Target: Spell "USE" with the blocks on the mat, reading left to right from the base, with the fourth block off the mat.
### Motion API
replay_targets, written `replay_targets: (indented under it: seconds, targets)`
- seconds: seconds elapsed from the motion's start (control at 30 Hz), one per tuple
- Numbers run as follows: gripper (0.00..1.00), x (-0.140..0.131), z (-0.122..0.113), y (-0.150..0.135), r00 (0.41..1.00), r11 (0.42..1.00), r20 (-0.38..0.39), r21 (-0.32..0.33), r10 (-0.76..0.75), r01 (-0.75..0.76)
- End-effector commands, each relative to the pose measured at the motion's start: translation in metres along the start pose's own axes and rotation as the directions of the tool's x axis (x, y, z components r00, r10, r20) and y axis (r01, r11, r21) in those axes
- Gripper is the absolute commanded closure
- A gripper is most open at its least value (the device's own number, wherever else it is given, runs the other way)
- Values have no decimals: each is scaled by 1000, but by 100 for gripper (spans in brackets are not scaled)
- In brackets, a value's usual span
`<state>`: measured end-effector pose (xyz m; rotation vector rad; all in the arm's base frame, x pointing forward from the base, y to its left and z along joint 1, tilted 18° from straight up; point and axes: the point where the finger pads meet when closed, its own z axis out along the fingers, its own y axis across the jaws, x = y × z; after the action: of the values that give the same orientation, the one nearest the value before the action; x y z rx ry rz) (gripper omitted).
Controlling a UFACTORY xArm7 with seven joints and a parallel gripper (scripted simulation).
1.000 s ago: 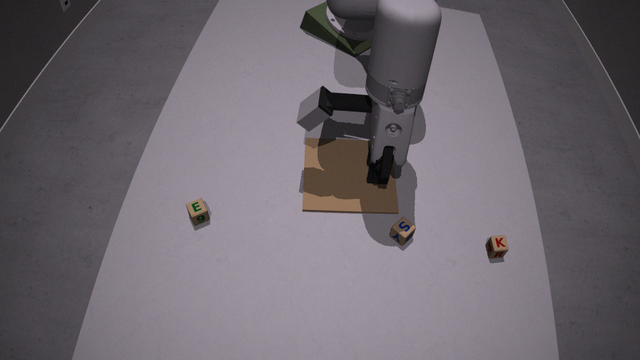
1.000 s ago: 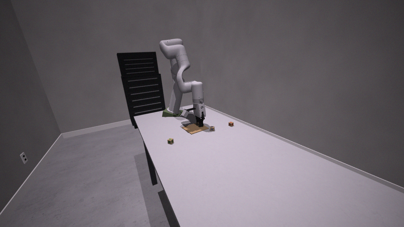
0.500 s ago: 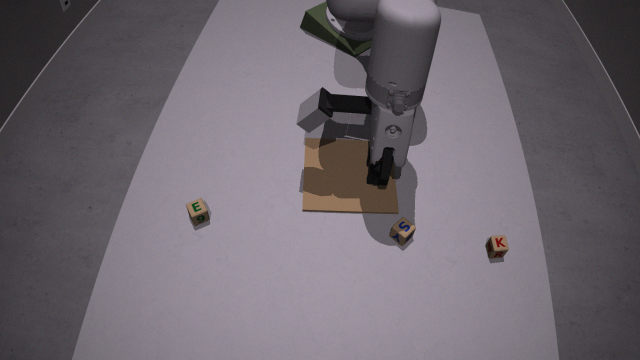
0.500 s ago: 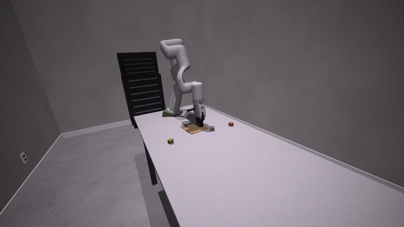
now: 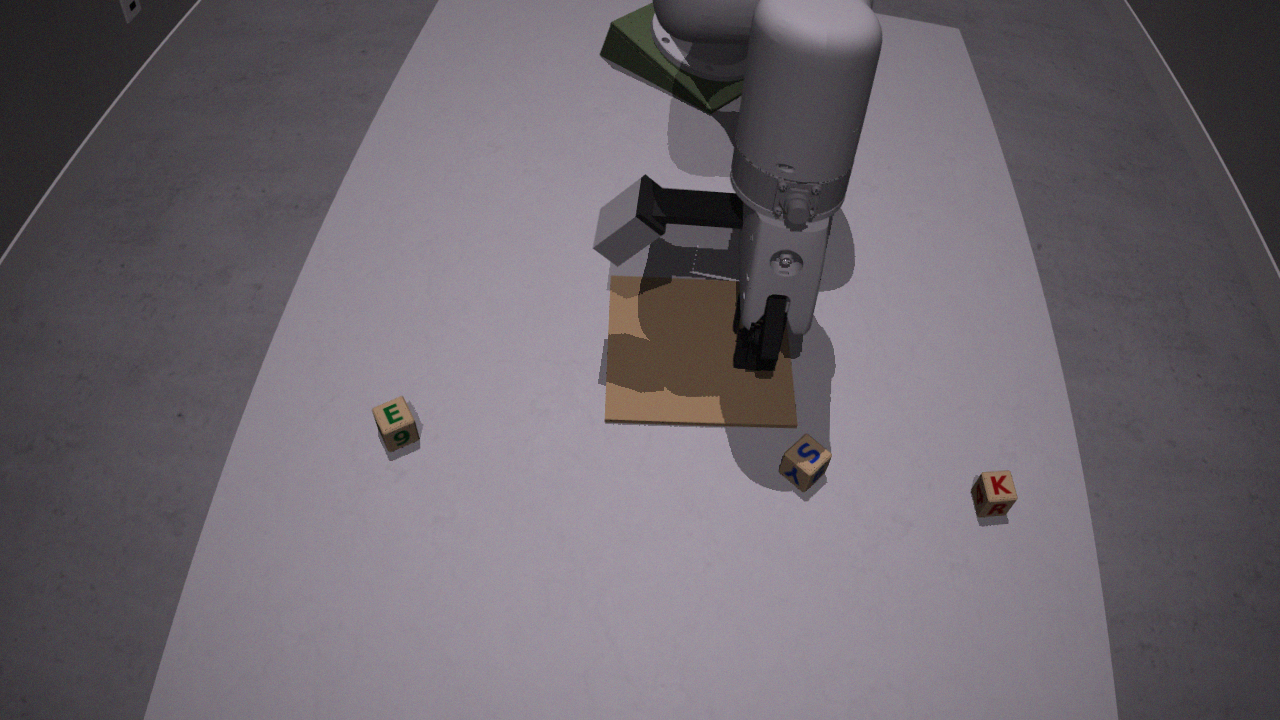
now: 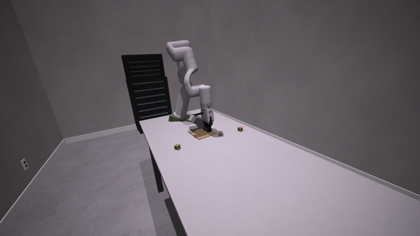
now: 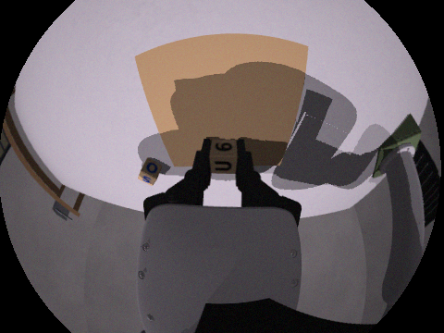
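While clamped narrow, gripper [image 7: 224, 168] fingers pinch U block [image 7: 222, 165], above mat [image 5: 662, 402].

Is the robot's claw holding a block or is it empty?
Holding one. The gripper is shut on the U block, squeezed between its black fingers above the mat.

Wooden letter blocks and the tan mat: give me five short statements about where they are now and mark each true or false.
1. The hand grips the wooden block marked U. True.
2. The wooden block with the green E lies on the tan square mat. False: it sits on the white table, well away from the mat.
3. The wooden block with the blue S sits off the mat, near one of its corners. True.
4. The wooden block with the red K touches the S block. False: they stand clearly apart.
5. The hand is over the mat's edge region. True.
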<state>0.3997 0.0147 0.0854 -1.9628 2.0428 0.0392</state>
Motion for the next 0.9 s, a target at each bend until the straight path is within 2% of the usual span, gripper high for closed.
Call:
replay_targets:
  seconds: [0.0, 0.53, 0.57, 0.63, 0.67, 0.83, 0.87]
  targets:
    - [79, 0, -1, -1, 1000, 1000, 0, 3, 0, 0]
    - [79, 0, -1, -1, 1000, 1000, 0, 3, 0, 0]
    - [74, 0, -1, -1, 1000, 1000, 0, 3, 0, 0]
    - [74, 0, -1, -1, 1000, 1000, 0, 3, 0, 0]
    - [70, 0, -1, -1, 1000, 1000, 0, 3, 0, 0]
    - [66, 0, -1, -1, 1000, 1000, 0, 3, 0, 0]
    - [62, 0, -1, -1, 1000, 1000, 0, 3, 0, 0]
